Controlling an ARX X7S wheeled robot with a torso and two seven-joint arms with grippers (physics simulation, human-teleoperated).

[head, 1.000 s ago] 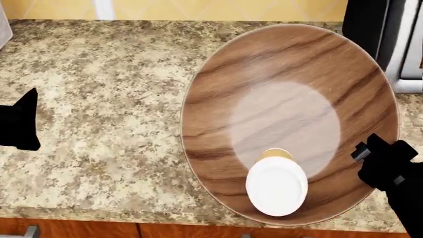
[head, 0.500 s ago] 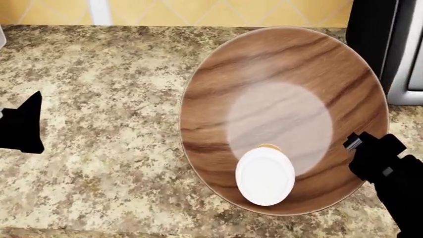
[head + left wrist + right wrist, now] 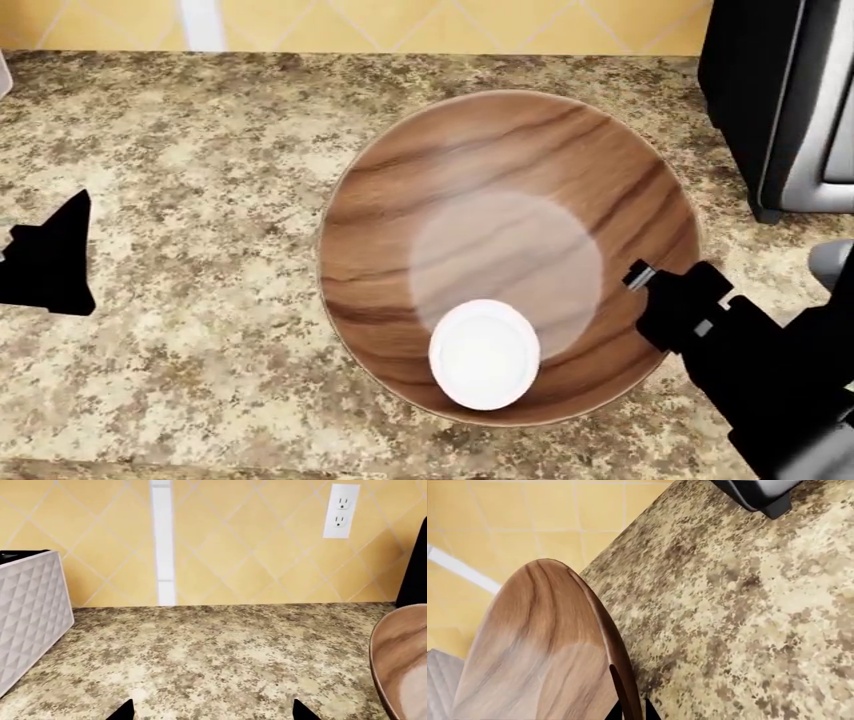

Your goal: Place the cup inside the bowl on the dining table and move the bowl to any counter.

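The cup (image 3: 483, 355) is sitting inside the bowl (image 3: 501, 190), near the bowl's near edge, so the first step is reading as done. The bowl is being held over the counter (image 3: 200, 180), in front of the yellow tiled wall, so the transfer is judged nearly complete. What is remaining, by this judgement, is lowering the raised, tilted bowl flat onto the counter and then letting go of its rim.

The right gripper (image 3: 643, 283) is clamping the bowl's rim on the right side; in the right wrist view its fingertips are straddling the rim's edge. The left gripper (image 3: 210, 711) is hanging over bare counter, well apart from the bowl, fingers spread and holding nothing.

The bowl is showing as large, shallow and mid-brown with dark wavy grain. Of the cup, only its white round lid is showing.
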